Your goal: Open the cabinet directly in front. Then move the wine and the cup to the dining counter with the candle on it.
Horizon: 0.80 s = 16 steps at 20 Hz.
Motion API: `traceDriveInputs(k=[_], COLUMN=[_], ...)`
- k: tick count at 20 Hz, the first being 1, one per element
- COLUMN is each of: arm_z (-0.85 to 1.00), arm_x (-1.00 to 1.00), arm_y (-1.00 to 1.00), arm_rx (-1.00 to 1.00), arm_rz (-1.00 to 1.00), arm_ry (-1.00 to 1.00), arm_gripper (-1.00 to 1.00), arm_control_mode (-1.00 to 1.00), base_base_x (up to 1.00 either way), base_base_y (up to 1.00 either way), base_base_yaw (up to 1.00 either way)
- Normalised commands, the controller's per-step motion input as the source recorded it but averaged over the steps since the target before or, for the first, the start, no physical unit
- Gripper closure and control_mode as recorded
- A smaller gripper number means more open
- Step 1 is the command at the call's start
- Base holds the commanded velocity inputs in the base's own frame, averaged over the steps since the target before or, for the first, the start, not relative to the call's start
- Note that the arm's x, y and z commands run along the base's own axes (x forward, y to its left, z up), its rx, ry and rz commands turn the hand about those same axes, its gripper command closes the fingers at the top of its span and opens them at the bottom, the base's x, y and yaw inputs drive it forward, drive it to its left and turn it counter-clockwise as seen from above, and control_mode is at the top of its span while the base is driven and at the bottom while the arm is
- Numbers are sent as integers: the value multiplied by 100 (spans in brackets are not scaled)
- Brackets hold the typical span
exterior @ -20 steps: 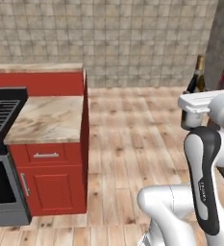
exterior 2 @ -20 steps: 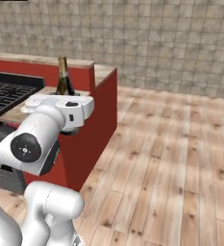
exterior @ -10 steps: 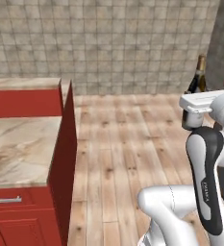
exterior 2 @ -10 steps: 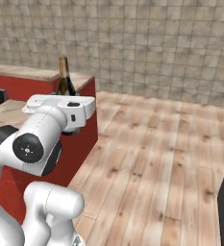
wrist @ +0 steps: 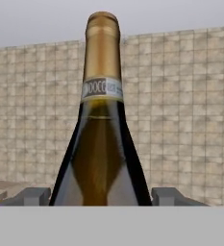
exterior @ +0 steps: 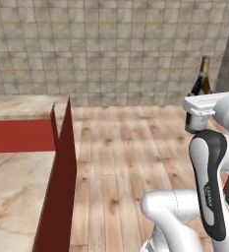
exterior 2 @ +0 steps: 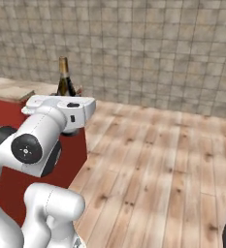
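One wine (wrist: 102,144) bottle sits upright between the jaws, its body filling the gap, with a grey fingertip (wrist: 31,196) showing at each flank; the jaws are spread wide and pinch the bottle low on its body. Glass is dark, amber-brown where light passes through, with black edges. Neck is slim, wrapped in gold foil, with a narrow pale band label printed in dark letters. From the base cameras the gold neck rises above the white hand (exterior: 204,106), carried high over the wooden floor (exterior: 126,147). A marbled desk (exterior: 13,192) with red sides lies well to the left of the jaws; a tiled wall (exterior 2: 148,48) stands beyond.
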Motion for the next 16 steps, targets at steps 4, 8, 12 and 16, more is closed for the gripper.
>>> traceDriveInputs(k=[4,8,12,16], arm_z=[0,0,0,0], arm_x=[0,0,0,0], arm_y=[0,0,0,0], arm_rx=[0,0,0,0], arm_rz=[0,0,0,0], arm_ry=[0,0,0,0], arm_gripper=[100,100,100,100], arm_control_mode=[100,100,100,100], base_base_x=[100,100,100,100], base_base_y=[-37,-53,-28,-22], base_base_yaw=[1,-9,-4,0])
